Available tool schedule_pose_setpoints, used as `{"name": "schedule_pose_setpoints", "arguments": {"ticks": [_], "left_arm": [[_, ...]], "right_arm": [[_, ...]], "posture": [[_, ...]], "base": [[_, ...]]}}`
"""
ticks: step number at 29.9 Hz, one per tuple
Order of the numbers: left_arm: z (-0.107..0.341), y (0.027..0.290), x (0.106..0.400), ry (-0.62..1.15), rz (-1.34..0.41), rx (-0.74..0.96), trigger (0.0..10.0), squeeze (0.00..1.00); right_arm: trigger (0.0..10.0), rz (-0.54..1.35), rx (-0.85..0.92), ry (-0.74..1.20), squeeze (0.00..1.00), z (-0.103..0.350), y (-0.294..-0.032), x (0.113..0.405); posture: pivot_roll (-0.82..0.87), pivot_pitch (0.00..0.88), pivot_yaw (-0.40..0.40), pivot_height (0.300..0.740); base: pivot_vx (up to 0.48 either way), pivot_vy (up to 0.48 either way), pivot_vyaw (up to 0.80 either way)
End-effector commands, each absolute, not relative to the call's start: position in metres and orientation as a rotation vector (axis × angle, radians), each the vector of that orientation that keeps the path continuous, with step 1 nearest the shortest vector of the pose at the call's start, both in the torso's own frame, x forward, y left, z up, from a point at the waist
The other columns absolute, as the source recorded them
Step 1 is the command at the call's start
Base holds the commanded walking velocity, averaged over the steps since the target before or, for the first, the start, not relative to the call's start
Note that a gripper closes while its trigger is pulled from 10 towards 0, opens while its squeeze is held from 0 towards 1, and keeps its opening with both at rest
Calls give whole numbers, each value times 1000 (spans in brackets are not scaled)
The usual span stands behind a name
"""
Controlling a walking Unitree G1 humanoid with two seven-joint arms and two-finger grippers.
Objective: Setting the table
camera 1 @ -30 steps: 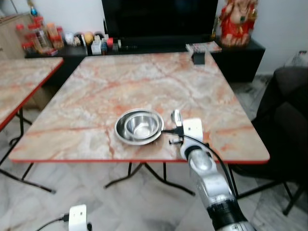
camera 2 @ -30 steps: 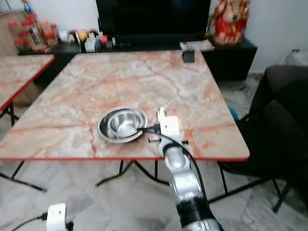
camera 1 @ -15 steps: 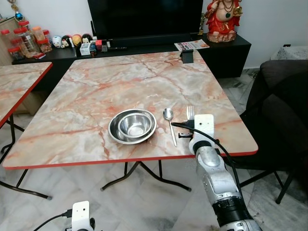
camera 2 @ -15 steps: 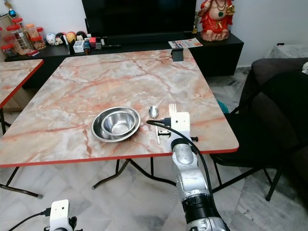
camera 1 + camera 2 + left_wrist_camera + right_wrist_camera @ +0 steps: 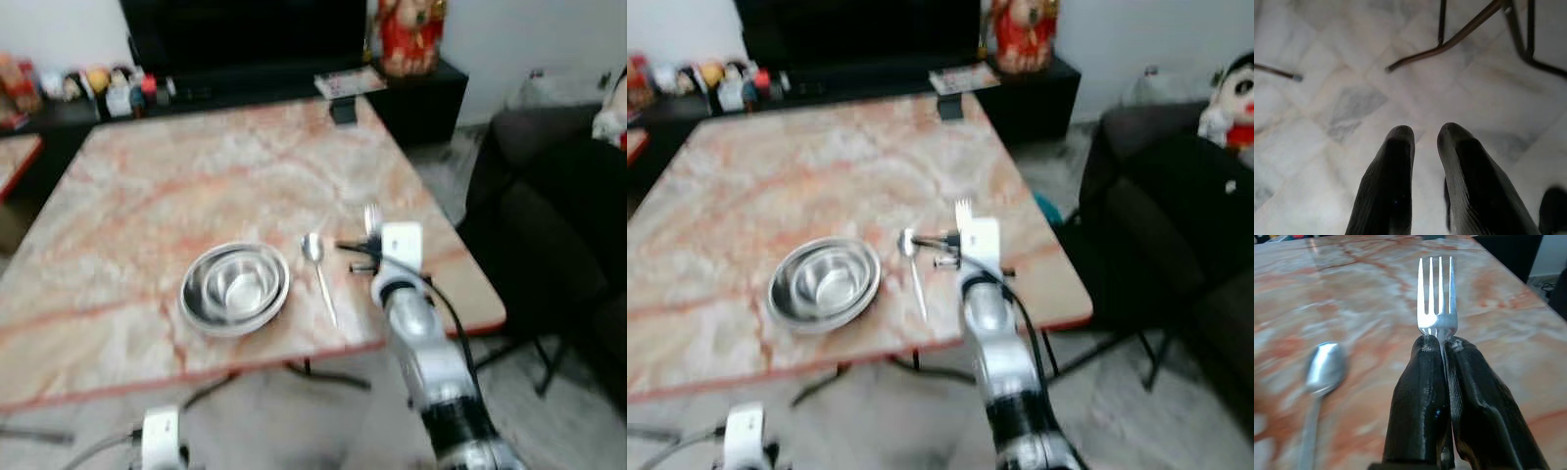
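Observation:
A steel bowl [image 5: 235,287] sits nested in a steel plate near the front edge of the marble table [image 5: 196,176]. A spoon [image 5: 318,266] lies just to its right, handle toward me. My right gripper [image 5: 1442,340] is shut on the handle of a fork [image 5: 1439,293], whose tines point away from me. It holds the fork low over the table, right of the spoon [image 5: 1322,369]. My left gripper [image 5: 1425,134] hangs over the floor with a narrow gap between its fingers and nothing in them.
A dark sofa [image 5: 568,225] stands close to the table's right side. Behind the table a black TV cabinet [image 5: 245,88] carries small items and a red figure [image 5: 407,34]. A small black box [image 5: 343,110] sits at the table's far edge. Table legs [image 5: 1464,32] cross the marble floor.
The whole view has shifted and blurred, so the camera has moved. My right gripper still holds the fork to the right of the spoon, and the bowl and spoon lie as before.

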State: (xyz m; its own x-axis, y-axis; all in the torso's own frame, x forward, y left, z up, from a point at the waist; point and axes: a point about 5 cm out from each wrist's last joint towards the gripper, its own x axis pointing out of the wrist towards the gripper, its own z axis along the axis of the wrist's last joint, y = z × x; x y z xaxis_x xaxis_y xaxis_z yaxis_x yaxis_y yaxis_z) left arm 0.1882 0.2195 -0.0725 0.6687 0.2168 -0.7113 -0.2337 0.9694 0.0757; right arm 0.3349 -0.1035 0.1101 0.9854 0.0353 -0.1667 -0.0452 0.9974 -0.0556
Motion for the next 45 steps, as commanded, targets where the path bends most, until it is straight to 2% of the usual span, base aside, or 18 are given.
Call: {"name": "schedule_pose_setpoints", "arguments": {"ticks": [1, 10, 19, 34, 45], "left_arm": [[-75, 214, 185, 813, 244, -27, 10000, 0], [-75, 215, 185, 809, 247, -29, 10000, 0], [-76, 215, 183, 815, 244, -27, 10000, 0], [-75, 218, 185, 812, 253, -18, 10000, 0], [-75, 218, 185, 813, 259, -21, 10000, 0]], "right_arm": [[10000, 48, -88, 164, 0, 109, -106, 335], [10000, 56, -89, 182, 0, 106, -104, 331], [10000, 34, -166, 333, 0, 84, -107, 315], [10000, 52, -114, 295, 0, 94, -100, 331], [10000, 139, -109, 284, 0, 89, -86, 338]], "posture": [[-50, 0, 56, 709], [-49, 0, 57, 709], [-58, 0, 63, 709], [-51, 0, 65, 709], [-45, 0, 62, 709]], "base": [[326, 0, 0], [102, 0, 48], [0, 0, 0], [0, 0, 0], [0, 0, 0]]}}
